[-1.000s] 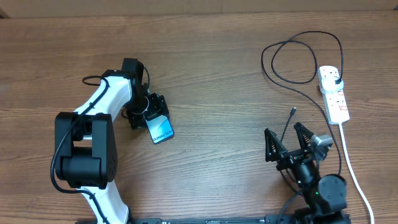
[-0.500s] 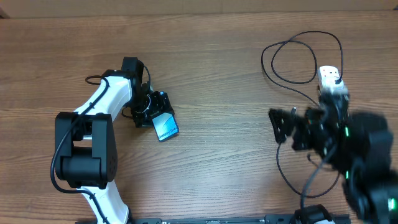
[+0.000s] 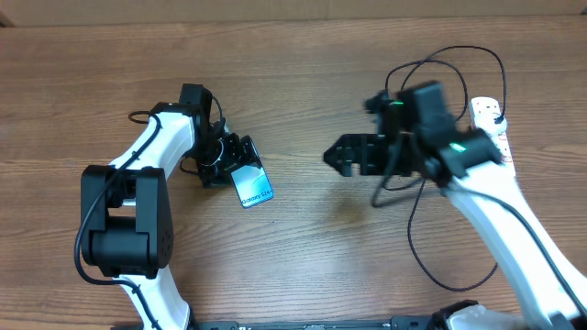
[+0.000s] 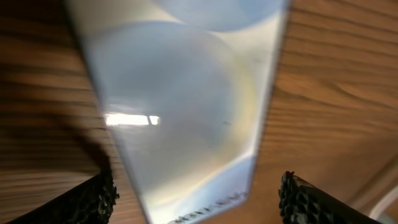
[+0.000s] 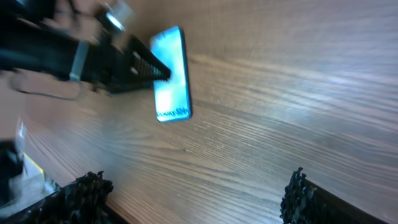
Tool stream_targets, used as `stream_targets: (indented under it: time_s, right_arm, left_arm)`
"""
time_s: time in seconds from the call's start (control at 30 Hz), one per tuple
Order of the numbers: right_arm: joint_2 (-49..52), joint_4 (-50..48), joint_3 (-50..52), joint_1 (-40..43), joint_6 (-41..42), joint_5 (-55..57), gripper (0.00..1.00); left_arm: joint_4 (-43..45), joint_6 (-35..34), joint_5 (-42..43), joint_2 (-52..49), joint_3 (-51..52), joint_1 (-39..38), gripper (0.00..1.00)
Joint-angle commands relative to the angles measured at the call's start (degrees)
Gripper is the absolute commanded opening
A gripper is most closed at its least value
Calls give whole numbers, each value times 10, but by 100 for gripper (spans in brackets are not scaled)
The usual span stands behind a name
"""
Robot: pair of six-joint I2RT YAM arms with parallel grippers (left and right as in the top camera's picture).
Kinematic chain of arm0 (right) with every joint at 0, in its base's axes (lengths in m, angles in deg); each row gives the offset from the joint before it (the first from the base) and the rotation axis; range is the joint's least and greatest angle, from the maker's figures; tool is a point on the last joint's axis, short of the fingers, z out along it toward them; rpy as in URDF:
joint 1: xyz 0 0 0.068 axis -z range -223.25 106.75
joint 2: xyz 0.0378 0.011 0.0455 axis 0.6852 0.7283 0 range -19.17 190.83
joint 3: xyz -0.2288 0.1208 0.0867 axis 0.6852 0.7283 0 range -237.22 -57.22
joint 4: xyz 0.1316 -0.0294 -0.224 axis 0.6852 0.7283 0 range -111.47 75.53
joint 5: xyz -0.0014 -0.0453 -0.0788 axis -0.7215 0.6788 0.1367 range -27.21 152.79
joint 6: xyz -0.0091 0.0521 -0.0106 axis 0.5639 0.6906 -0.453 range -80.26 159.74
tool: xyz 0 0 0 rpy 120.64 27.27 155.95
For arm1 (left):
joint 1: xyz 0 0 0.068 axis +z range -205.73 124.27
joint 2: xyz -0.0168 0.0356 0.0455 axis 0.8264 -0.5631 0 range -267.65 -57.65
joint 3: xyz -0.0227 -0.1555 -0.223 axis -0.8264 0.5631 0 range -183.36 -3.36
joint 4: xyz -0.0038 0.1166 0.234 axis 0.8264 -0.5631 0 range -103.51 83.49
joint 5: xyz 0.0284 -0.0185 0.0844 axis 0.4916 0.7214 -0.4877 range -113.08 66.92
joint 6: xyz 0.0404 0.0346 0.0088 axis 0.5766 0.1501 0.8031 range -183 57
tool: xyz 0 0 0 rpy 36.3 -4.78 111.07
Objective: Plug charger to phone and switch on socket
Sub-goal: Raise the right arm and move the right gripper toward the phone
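Note:
The phone lies on the wooden table with its blue screen up. My left gripper is open around its upper end. In the left wrist view the phone fills the space between the fingers, with a gap at the right finger. My right gripper is open and empty, high over the table's middle, pointing left at the phone; its fingers are wide apart. The charger's black cable loops at the back right. Its tip is hidden. The white socket is partly behind the right arm.
The socket's thick white lead is hidden by the right arm. A strand of black cable runs toward the front edge under the right arm. My left gripper shows in the right wrist view beside the phone.
My right arm has swung from the front right up and left to the table's middle. The phone has slid a little to the right and turned within the left gripper.

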Motion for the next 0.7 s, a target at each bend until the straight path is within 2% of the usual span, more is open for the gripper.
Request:
stream_targets:
  time_s: [0.0, 0.1, 0.27, 0.43, 0.53, 0.67]
  right_arm:
    - [52, -18, -8, -12, 2, -11, 98]
    - [92, -41, -8, -14, 4, -11, 100]
    - [128, -73, -8, -14, 17, -10, 100]
    - [136, -83, -8, -14, 17, 18, 100]
    - [136, -88, -8, -14, 17, 21, 100]
    - [137, -88, -8, -14, 17, 24, 100]
  left_arm:
    - [2, -41, -96, -5, -13, -7, 91]
    - [-2, -56, -132, -5, -13, -22, 100]
    - [-29, -76, -171, -5, -46, -50, 100]
    - [-125, -88, -243, -5, -156, -80, 100]
    - [-146, -90, -249, -5, -201, -93, 100]
    - [-146, -107, -249, -10, -205, -104, 100]
